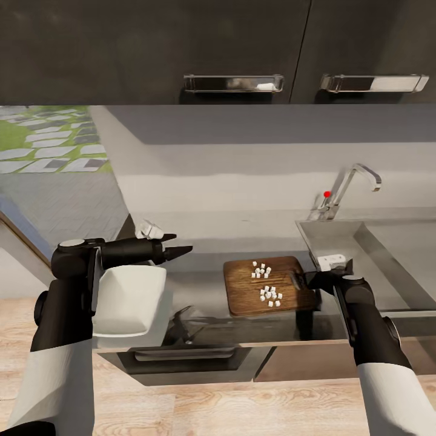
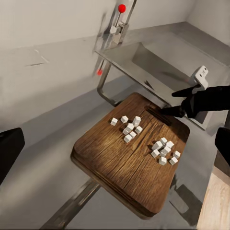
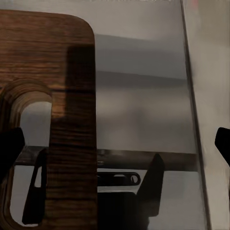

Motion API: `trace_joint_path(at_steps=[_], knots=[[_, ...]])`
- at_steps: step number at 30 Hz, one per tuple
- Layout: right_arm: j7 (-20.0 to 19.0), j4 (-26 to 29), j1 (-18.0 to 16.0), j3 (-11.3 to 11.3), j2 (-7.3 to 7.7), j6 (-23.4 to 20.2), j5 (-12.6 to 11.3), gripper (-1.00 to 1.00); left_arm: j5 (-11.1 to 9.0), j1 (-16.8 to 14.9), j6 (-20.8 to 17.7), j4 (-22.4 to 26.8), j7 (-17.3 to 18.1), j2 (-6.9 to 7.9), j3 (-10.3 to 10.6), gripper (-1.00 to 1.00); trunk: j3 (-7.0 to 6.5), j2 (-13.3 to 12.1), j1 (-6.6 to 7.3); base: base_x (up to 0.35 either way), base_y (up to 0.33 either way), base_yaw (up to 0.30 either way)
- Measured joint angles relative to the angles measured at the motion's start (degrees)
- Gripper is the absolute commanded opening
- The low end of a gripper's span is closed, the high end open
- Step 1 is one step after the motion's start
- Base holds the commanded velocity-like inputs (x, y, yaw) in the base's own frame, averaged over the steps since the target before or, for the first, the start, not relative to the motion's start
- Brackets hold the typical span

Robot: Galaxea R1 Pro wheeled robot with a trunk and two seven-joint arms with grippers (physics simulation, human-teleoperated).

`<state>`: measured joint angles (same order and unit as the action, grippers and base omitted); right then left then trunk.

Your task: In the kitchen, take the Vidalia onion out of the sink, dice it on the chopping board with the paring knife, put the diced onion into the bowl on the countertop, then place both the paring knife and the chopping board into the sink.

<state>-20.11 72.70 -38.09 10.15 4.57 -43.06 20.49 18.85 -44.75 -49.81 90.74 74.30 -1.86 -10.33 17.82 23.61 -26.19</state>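
Grey steel surface (image 1: 206, 284) carries the board (image 1: 242, 297), scattered with diced onion (image 1: 269, 293), between the white bowl (image 1: 130, 297) on its left and the sink (image 1: 375, 254) on its right. Right hand (image 1: 315, 280) sits at the board's slotted right end, its grip still open, while the left hand (image 1: 175, 245) hovers released above the bowl. Tipping the dice across probably calls for a firm hold and a slow tilt, so none spill short.

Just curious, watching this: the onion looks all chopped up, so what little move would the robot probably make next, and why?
Probably close the right gripper on the board's handle end. The diced onion lies on the board, the bowl beside it looks empty, and that gripper sits open at the slot handle by the sink, so tipping the pieces across seems next.
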Motion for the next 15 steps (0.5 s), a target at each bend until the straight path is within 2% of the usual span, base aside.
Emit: trace_joint_path(at_steps=[15], knots=[[0.0, 0.01, 0.0, 0.0, 0.0, -0.01, -0.07, 1.0, 0.0, 0.0, 0.0, 0.0, 0.0, -0.01, 0.0, 1.0, 0.0, 0.0, 0.0, 0.0, 0.004, 0.0]])
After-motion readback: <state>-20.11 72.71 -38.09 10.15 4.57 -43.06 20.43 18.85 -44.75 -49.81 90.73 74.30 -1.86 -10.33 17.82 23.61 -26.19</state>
